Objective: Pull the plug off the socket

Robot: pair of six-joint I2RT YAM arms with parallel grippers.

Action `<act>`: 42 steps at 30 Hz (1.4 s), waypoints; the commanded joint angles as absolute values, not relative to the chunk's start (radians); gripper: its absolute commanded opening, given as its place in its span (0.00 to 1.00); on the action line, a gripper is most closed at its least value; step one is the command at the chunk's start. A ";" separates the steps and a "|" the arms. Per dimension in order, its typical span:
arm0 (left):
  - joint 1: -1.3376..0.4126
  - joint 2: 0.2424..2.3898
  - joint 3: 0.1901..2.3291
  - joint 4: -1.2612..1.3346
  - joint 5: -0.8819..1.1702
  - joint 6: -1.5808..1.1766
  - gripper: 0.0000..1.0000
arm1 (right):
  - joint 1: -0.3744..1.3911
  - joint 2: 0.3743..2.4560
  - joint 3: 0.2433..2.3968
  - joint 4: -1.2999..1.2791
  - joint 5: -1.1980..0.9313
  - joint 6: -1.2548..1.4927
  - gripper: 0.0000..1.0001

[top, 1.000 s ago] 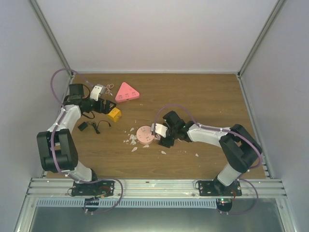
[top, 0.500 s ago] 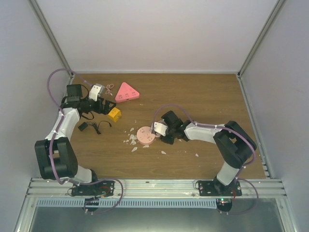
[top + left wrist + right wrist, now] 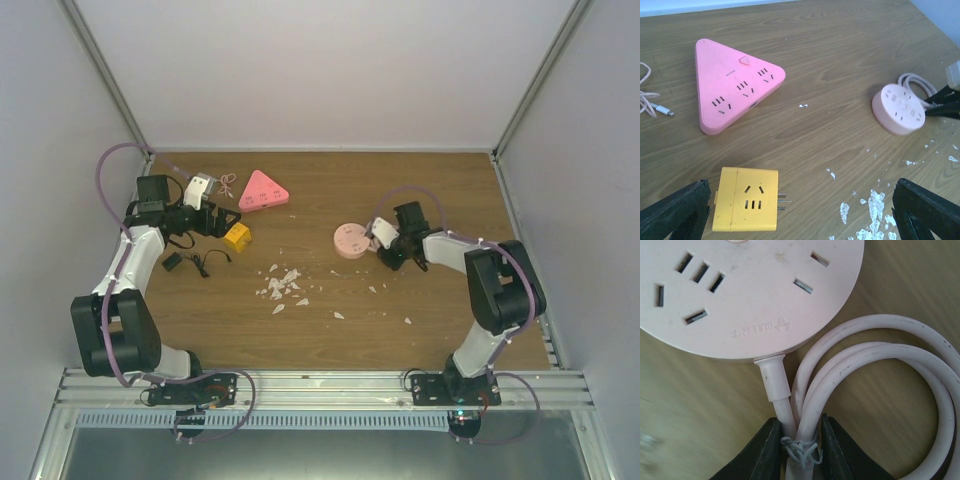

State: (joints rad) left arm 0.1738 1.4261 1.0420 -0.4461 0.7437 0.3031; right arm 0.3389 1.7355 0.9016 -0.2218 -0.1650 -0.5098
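The right pincer [image 3: 799,447] is clamped narrow on the white cord [image 3: 890,324] of the round pink socket [image 3: 750,295], gripping just behind the strain relief. The socket lies flat on the table [image 3: 420,190] directly ahead of its fingertips, and the cord loops off to one side. The left pincer [image 3: 800,212] stands wide and holds nothing. The yellow cube plug [image 3: 746,206] lies on the wood between its fingers, nearer one of them, with its prongs bare and pointing sideways. The triangular pink socket [image 3: 732,85] sits farther ahead of that pincer, and the round socket is well off to its other side. No plug shows in any visible slot of either socket, so the separation itself looks done, and the step in hand reads as repositioning the round socket by its cord. The next move would seem to call for dragging the socket farther by its cord, though which plug the task means cannot be settled from here. Compared with half a second ago, the round socket has left the patch of white flakes [image 3: 282,288] at mid-table. It now lies farther back and toward the right arm, which has drawn in with it, while the left arm has barely shifted.
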 commanded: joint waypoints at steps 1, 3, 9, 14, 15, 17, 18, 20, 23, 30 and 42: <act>0.175 1.408 1.036 -0.431 0.760 0.303 0.99 | 0.206 1.739 0.902 -0.251 -0.181 -0.544 0.22; 0.175 1.407 1.037 -0.431 0.760 0.303 0.99 | 0.142 1.744 0.900 -0.252 -0.189 -0.559 0.22; 0.175 1.413 1.038 -0.425 0.763 0.304 0.99 | -0.074 1.771 0.914 -0.252 -0.232 -0.575 0.22; 0.175 1.417 1.043 -0.425 0.765 0.302 0.99 | -0.218 1.790 0.931 -0.233 -0.243 -0.534 0.20; 0.175 1.417 1.043 -0.425 0.765 0.303 0.99 | -0.242 1.791 0.931 -0.228 -0.244 -0.525 0.19; 0.175 1.417 1.043 -0.426 0.762 0.306 0.99 | -0.277 1.792 0.930 -0.219 -0.246 -0.505 0.18; 0.175 1.416 1.044 -0.425 0.761 0.308 0.99 | -0.293 1.791 0.930 -0.214 -0.246 -0.494 0.18; 0.175 1.419 1.045 -0.425 0.759 0.308 0.99 | -0.319 1.784 0.922 -0.200 -0.240 -0.470 0.18; 0.175 1.421 1.047 -0.426 0.758 0.308 0.99 | -0.341 1.750 0.897 -0.168 -0.224 -0.433 0.17; 0.175 1.434 1.066 -0.445 0.760 0.313 0.99 | -0.344 1.622 0.862 -0.203 -0.261 -0.396 0.34; 0.176 1.426 1.146 -0.524 0.732 0.346 0.99 | -0.342 1.476 0.992 -0.378 -0.428 -0.394 0.85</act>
State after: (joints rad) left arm 0.1738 1.4384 1.0920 -0.4969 0.7425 0.3149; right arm -0.3367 1.5291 0.9226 -0.2962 -0.3382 -0.3885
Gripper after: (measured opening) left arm 0.990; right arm 0.792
